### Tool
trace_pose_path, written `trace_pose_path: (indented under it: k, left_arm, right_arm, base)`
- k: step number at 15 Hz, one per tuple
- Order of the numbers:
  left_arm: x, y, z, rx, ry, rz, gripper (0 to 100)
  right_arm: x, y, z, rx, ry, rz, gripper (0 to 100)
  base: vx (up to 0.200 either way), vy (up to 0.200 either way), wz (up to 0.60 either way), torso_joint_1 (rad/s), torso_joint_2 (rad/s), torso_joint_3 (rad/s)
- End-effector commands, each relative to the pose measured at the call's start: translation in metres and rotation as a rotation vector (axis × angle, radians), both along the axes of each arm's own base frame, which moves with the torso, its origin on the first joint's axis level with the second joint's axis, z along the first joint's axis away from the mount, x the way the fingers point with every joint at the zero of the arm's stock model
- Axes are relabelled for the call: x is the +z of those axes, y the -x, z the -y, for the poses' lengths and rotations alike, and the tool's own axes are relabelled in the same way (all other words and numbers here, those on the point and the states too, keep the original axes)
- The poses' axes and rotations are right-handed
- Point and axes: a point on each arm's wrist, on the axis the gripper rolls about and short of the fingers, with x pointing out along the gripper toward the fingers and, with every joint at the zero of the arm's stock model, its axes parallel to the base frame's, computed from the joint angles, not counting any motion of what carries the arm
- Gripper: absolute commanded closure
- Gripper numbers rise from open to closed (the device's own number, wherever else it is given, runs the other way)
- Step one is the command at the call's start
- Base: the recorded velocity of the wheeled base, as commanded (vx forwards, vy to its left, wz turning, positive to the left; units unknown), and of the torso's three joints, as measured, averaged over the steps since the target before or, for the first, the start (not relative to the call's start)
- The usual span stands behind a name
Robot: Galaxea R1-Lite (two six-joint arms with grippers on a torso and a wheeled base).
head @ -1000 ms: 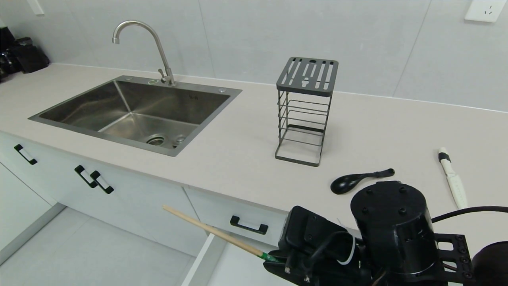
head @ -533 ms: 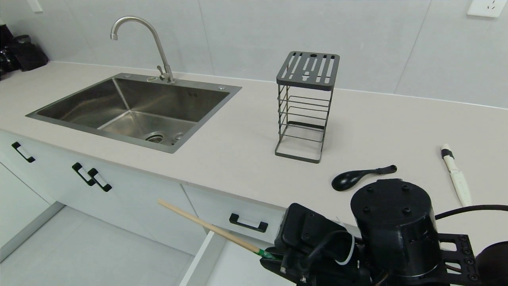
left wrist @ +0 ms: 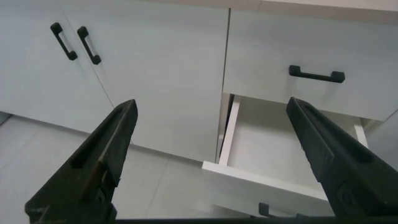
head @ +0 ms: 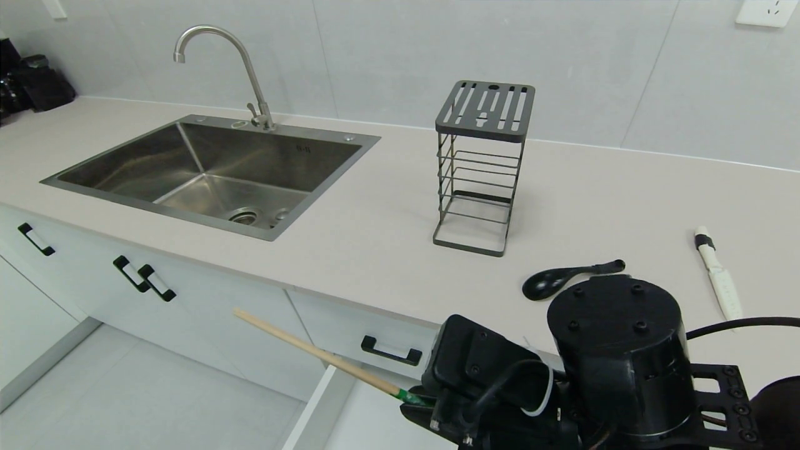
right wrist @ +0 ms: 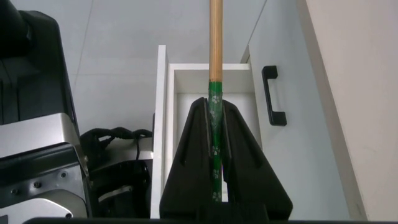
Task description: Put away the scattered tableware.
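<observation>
Chopstick (head: 319,353) and right gripper (head: 417,409) have slid slightly leftward. The jaws are clamped on its green end, and the shaft slants out over the open drawer (head: 314,407) below the table's (head: 375,250) front edge. Left gripper (left wrist: 211,124) hangs before the cabinet fronts, jaws wide apart. Spoon (head: 550,284) and knife (head: 719,279) lie near the front right corner, and the rack (head: 481,169) stands mid-table beyond.
</observation>
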Motion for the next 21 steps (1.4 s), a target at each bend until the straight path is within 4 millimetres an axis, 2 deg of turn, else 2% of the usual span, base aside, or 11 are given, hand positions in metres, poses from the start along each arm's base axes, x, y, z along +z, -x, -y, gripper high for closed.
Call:
trace_pose_path:
  k: [1, 14, 21]
  left_arm:
    - [0.0, 0.0, 0.0, -0.001, 0.0, -0.002, 0]
    - [0.0, 0.0, 0.0, -0.001, 0.0, -0.002, 0]
    - [0.0, 0.0, 0.0, 0.001, 0.0, -0.002, 0]
  right_arm:
    - [0.001, 0.0, -0.002, 0.003, -0.001, 0.001, 100]
    - [0.008, 0.006, -0.01, 0.019, -0.005, 0.009, 100]
    - [0.009, 0.009, -0.014, 0.03, -0.005, 0.009, 100]
  base:
    - [0.0, 0.0, 0.0, -0.085, 0.19, 0.09]
    - [0.0, 0.0, 0.0, -0.237, 0.45, 0.21]
    - [0.0, 0.0, 0.0, -0.25, 0.33, 0.133]
